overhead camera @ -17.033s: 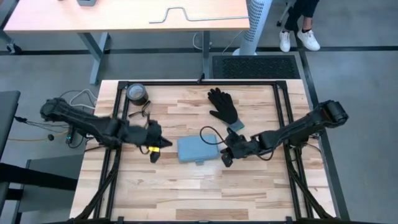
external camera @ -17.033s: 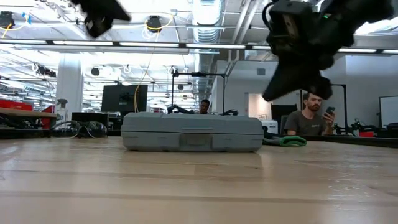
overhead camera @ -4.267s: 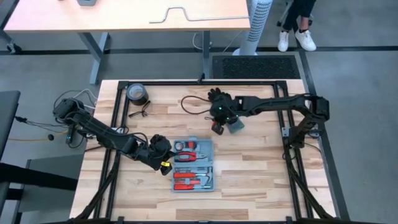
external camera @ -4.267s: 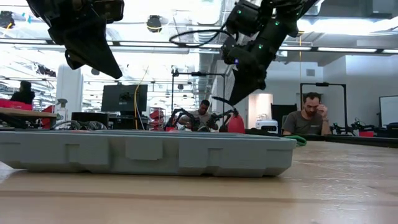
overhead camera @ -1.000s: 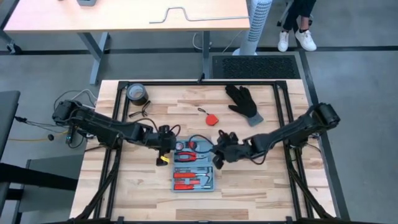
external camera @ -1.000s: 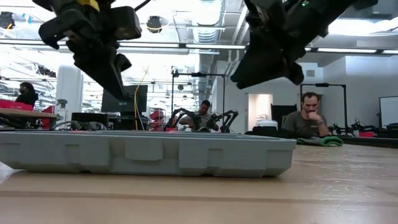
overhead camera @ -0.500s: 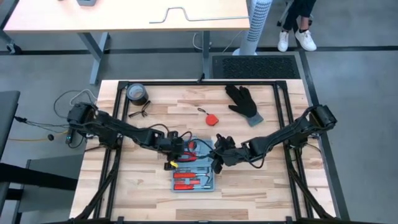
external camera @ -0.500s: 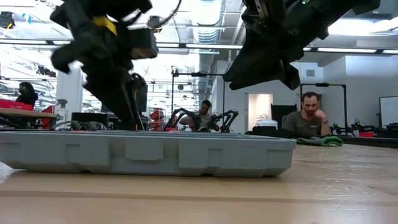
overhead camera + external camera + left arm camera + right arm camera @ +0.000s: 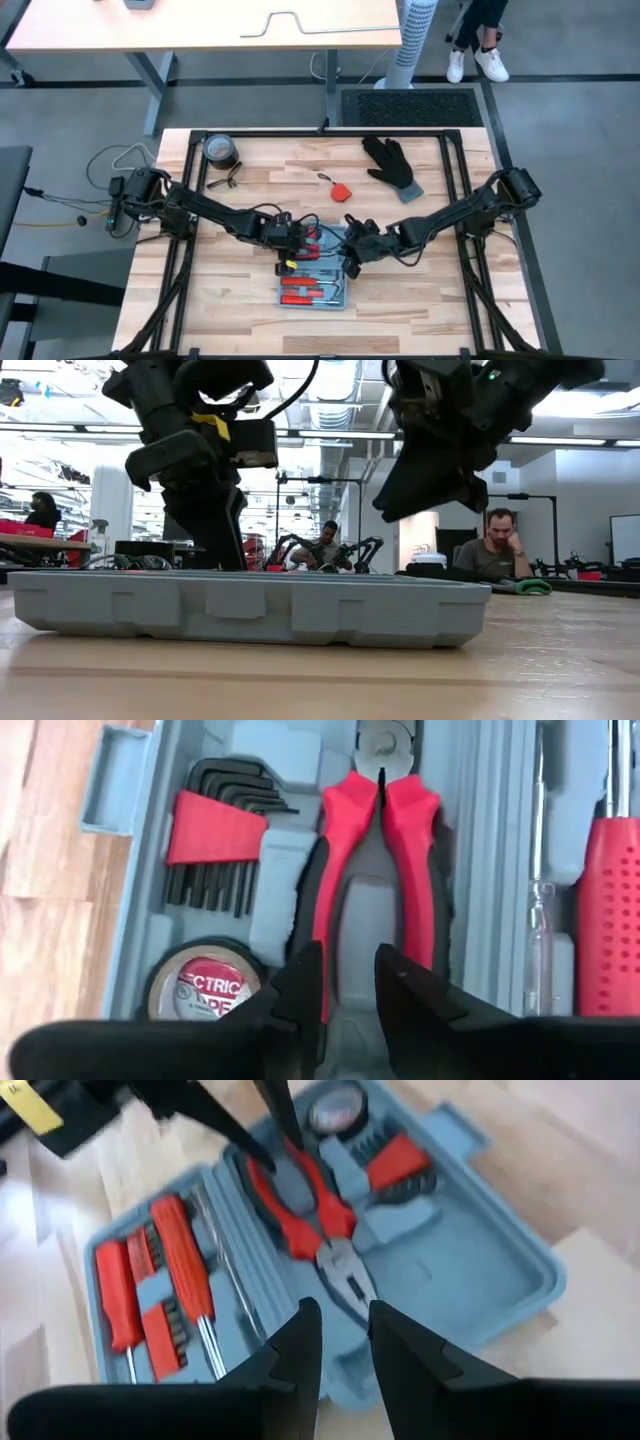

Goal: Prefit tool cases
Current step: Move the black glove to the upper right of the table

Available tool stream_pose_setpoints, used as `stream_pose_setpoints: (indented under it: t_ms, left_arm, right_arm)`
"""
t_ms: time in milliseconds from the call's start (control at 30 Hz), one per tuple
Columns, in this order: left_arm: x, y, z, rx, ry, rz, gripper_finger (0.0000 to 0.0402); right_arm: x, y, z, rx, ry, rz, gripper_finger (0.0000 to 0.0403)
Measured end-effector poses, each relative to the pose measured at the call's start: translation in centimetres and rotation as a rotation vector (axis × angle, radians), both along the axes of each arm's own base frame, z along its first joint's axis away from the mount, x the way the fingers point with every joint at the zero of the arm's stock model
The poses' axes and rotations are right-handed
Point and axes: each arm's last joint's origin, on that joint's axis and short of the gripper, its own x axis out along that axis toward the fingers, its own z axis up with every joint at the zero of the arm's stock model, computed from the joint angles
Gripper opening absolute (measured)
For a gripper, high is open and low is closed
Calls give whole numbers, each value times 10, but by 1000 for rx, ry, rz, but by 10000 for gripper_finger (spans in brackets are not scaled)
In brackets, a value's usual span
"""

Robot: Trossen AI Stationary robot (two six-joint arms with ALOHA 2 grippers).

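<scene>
The tool case (image 9: 313, 268) lies open on the wooden table, its grey wall (image 9: 250, 610) facing the low view. Red-handled pliers (image 9: 380, 840), hex keys (image 9: 215, 830), a tape roll (image 9: 205, 985) and red screwdrivers (image 9: 180, 1270) sit in its recesses. My left gripper (image 9: 293, 248) is open and reaches down into the case. Its fingers (image 9: 305, 985) straddle one handle of the pliers near its free end. My right gripper (image 9: 350, 258) hovers open above the case's right part, over the pliers' jaws (image 9: 345, 1275), with nothing between its fingers. My left gripper points down into the case, one finger on each side of the pliers' handle (image 9: 322, 935) near its free end. I cannot tell whether the fingers touch the handle. The pliers lie flat in their recess.
A black glove (image 9: 392, 165) lies at the far right of the table, and a small red tape measure (image 9: 338, 190) nearer the middle. A dark tape roll (image 9: 219, 150) stands at the far left. Black frame rails (image 9: 455, 190) run along the table's sides. A person (image 9: 497, 555) sits in the room beyond.
My left gripper has gone toward the table's right edge, from beside the case to above it, and down into it over the pliers' handles. My right gripper has stayed over the case's right edge. The case has slid a little along the table.
</scene>
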Motion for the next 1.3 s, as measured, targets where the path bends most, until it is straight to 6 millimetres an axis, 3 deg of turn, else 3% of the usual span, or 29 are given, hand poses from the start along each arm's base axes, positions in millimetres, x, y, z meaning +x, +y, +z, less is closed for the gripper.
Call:
stream_pose_setpoints:
  t_ms: [133, 333, 433, 667, 900, 1067, 1300]
  left_arm:
    - [-1, -1, 5, -69, -7, 32, 86]
    - [-17, -12, 44, -124, -150, 67, 86]
    - [-31, -23, 52, -124, -198, 119, 86]
    - [-51, -47, 32, -147, -196, 218, 86]
    - [-64, -56, 18, -187, -186, 285, 86]
    - [-70, -61, 14, -212, -164, 304, 86]
    - [-73, -66, 10, -226, -148, 325, 86]
  right_arm:
    - [4, -15, -2, 107, 44, 49, 98]
    - [10, -39, 0, 264, 52, 107, 98]
    - [13, -52, 1, 315, 39, 136, 100]
    - [16, -74, 2, 357, 23, 182, 135]
    - [26, -71, -25, 390, 72, 213, 181]
    - [32, -67, -44, 416, 104, 200, 186]
    - [34, -71, -45, 397, 98, 175, 180]
